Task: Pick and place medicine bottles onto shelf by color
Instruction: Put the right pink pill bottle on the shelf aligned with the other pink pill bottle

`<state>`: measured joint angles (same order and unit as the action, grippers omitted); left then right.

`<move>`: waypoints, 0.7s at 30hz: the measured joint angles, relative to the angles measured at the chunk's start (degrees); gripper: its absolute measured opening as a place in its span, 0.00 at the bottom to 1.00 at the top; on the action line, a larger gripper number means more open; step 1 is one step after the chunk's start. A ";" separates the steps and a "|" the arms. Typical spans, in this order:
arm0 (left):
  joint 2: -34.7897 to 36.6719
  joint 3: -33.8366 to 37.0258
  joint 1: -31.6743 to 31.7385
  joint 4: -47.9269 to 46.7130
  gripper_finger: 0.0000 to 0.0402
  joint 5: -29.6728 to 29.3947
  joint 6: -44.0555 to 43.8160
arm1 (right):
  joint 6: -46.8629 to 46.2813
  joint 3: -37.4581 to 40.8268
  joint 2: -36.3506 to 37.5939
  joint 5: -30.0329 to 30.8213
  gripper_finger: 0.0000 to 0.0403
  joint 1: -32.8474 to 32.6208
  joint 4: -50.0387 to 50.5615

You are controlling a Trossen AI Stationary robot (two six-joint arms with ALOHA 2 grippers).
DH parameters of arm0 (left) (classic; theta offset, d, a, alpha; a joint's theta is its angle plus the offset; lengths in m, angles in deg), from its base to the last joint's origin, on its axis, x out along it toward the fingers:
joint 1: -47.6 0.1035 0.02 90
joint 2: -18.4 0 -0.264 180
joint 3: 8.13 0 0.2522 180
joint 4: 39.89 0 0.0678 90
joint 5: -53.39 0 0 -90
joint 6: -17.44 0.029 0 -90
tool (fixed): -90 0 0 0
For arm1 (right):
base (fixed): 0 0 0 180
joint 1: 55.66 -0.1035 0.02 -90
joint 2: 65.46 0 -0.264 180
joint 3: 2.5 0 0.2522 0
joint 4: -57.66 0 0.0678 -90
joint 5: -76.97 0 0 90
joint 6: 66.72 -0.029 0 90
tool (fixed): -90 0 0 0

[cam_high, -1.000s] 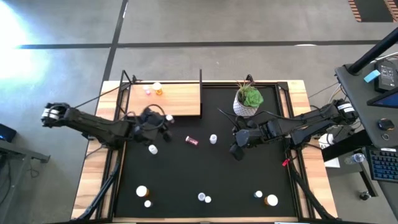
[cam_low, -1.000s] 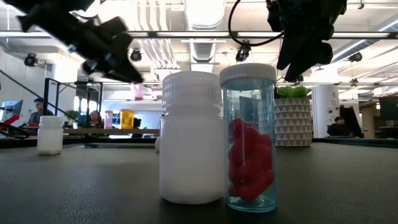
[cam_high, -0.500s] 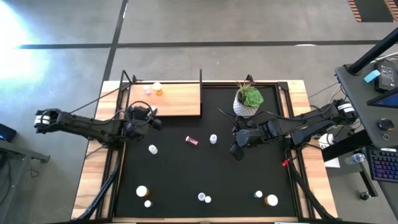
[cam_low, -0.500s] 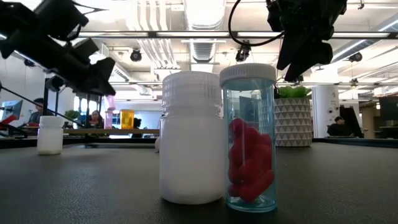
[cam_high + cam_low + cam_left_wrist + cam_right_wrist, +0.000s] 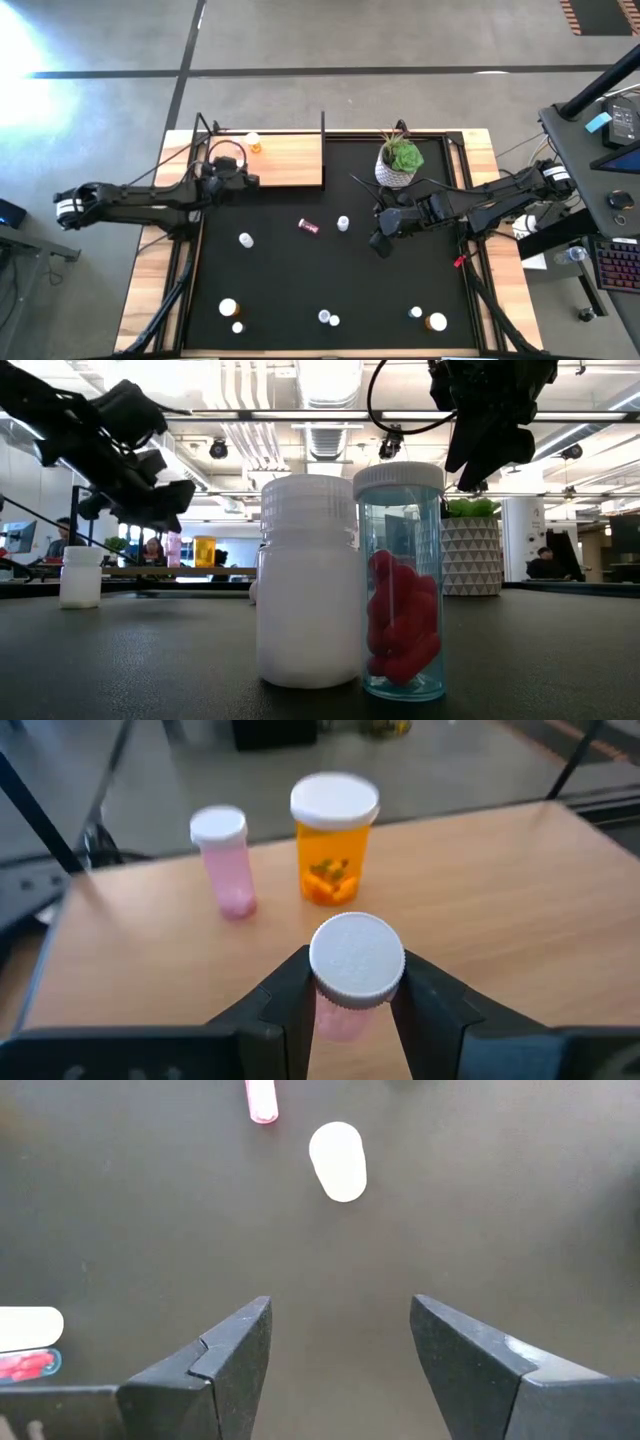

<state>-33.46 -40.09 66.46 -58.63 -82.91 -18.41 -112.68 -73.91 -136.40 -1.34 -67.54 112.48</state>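
Note:
My left gripper (image 5: 245,178) hangs over the near left part of the light wooden shelf (image 5: 290,160), shut on a pink medicine bottle with a white cap (image 5: 356,960). Beyond it a pink bottle (image 5: 222,860) and an orange bottle (image 5: 333,840) stand upright on the shelf. My right gripper (image 5: 380,240) stands open above the black mat, with nothing between its fingers. Past it a white bottle (image 5: 338,1160) stands on the mat and a pink bottle (image 5: 308,226) lies on its side. My left gripper pinches the pink bottle between its two fingers (image 5: 290,995), at the sides just under the white cap (image 5: 345,1015). The fingers slant down from the table's left. The bottle is about upright, cap up, lifted clear above the shelf.
A potted green plant (image 5: 398,160) stands right of the shelf. Several more bottles are scattered on the mat (image 5: 400,280): one (image 5: 245,239) near the left arm, two (image 5: 228,307) at the near left, a white and a clear blue one (image 5: 400,580) at the near edge, two (image 5: 437,322) at the near right.
My left gripper has carried the pink bottle from over the mat toward the table's far left, onto the shelf's near left part, sinking a little and rolling its wrist. The bottle stays in the hold, clear of the surface.

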 joint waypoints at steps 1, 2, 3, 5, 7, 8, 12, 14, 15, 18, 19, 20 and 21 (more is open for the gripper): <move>-0.45 -0.25 1.44 -0.02 0.25 1.84 -0.03 | 0.00 0.00 0.01 -0.01 0.57 0.01 -0.02; -0.95 -0.56 2.67 -0.02 0.25 3.52 -0.03 | -0.06 0.00 0.00 -0.02 0.57 0.02 -0.02; -1.48 -0.88 3.65 -0.01 0.25 4.81 -0.01 | -0.09 0.00 0.01 -0.02 0.57 0.01 -0.02; -2.39 -1.46 4.96 -0.02 0.25 5.65 0.01 | -0.03 0.00 0.00 -0.01 0.57 0.02 -0.01; -3.09 -2.02 5.96 -0.03 0.25 5.73 0.01 | -0.04 0.00 0.01 -0.01 0.57 0.00 0.00; -3.39 -2.30 6.58 -0.03 0.25 5.73 0.05 | -0.09 0.00 0.01 -0.02 0.57 0.02 0.00; -4.48 -3.38 9.33 0.00 0.25 5.59 0.65 | -0.02 0.00 0.01 -0.02 0.57 0.00 -0.02; -4.89 -3.51 10.54 -0.13 0.25 5.53 0.78 | -0.09 0.00 0.00 -0.02 0.57 0.00 -0.01; -5.11 -3.54 11.09 -0.17 0.25 5.53 0.75 | -0.07 0.00 0.01 -0.01 0.57 0.00 -0.03; -5.64 -3.54 12.28 -0.29 0.25 5.53 0.77 | -0.07 0.00 0.02 0.00 0.57 0.00 -0.02; -5.84 -3.54 12.56 -0.46 0.25 5.53 0.77 | -0.09 0.00 0.00 0.00 0.57 0.00 0.00; -5.98 -3.54 12.83 -0.68 0.25 5.51 0.77 | -0.09 0.00 0.00 0.00 0.57 0.00 0.00; -6.17 -3.54 13.05 -0.87 0.25 5.48 0.75 | -0.04 0.00 0.00 -0.01 0.57 0.00 -0.02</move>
<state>-39.62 -43.63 79.51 -59.50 -77.44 -17.66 -112.72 -73.91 -136.40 -1.35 -67.54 112.46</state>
